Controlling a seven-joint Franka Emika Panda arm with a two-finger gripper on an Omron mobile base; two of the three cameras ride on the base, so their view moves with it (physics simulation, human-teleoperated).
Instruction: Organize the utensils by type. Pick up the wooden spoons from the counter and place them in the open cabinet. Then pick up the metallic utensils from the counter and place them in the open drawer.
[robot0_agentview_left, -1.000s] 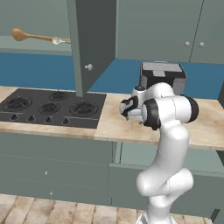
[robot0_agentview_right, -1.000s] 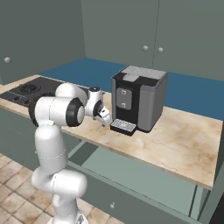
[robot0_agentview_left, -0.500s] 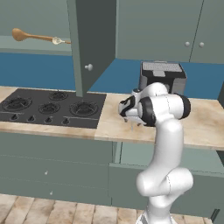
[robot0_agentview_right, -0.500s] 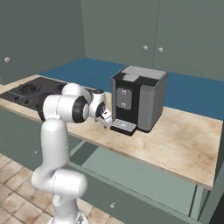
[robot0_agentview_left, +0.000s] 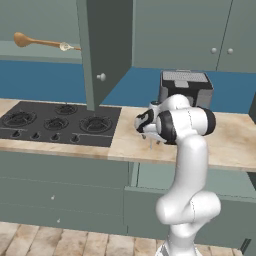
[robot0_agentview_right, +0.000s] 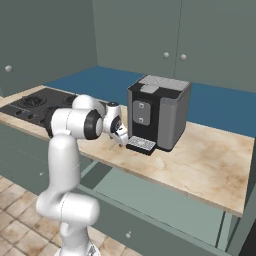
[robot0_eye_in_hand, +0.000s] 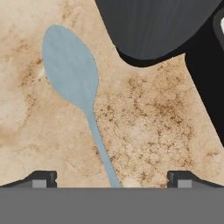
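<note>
hand view puts your open gripper (robot0_eye_in_hand: 109, 179) over the pale blue-grey spoon (robot0_eye_in_hand: 72, 72) lying flat on the bench (robot0_eye_in_hand: 153, 113); its handle runs back between the fingertips (robot0_eye_in_hand: 41, 178), bowl ahead.

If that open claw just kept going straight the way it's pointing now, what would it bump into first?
Most likely the pale blue-grey spoon lying flat on the counter. The gripper points down at it, fingers spread either side of the thin handle. The coffee machine stands just beyond, off that line, though depth is hard to judge.
</note>
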